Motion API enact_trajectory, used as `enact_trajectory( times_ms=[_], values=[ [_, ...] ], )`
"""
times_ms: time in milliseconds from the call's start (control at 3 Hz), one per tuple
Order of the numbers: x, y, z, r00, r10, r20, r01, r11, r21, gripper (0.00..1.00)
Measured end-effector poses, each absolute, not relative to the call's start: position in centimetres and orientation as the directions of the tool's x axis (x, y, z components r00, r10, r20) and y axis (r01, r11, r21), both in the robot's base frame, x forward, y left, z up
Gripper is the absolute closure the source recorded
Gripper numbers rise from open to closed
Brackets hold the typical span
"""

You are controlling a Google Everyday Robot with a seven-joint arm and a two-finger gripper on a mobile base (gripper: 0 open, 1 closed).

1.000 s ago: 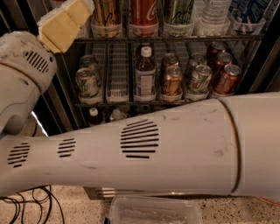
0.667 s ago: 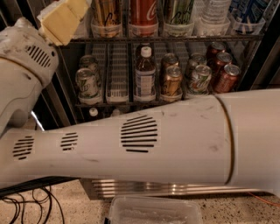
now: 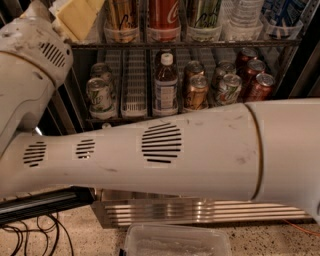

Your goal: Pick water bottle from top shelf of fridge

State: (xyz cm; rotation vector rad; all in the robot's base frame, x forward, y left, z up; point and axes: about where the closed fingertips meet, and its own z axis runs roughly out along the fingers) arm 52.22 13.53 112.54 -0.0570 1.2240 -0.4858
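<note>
Camera view: your hand, grip unreadable, sits well left of the water bottle; sweeping across could topple tall cans.

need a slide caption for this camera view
Robot arm spans the frame, pincer at upper left by the top shelf of the fridge; the water bottle stands farther right among cans.

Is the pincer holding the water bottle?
No: the pincer is up at the top left, while the water bottle stands apart from it on the top shelf, toward the right.
</note>
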Motion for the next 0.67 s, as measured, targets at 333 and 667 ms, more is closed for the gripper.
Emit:
enact_trajectory(
  times_ms=[333,667],
  values=[
    [52.82,13.33,112.7,0.249,-0.341,-0.907,0.303,0.917,-0.261,0.22],
    [53.46,13.68,112.43,0.236,-0.306,-0.922,0.27,0.932,-0.24,0.25]
  ],
)
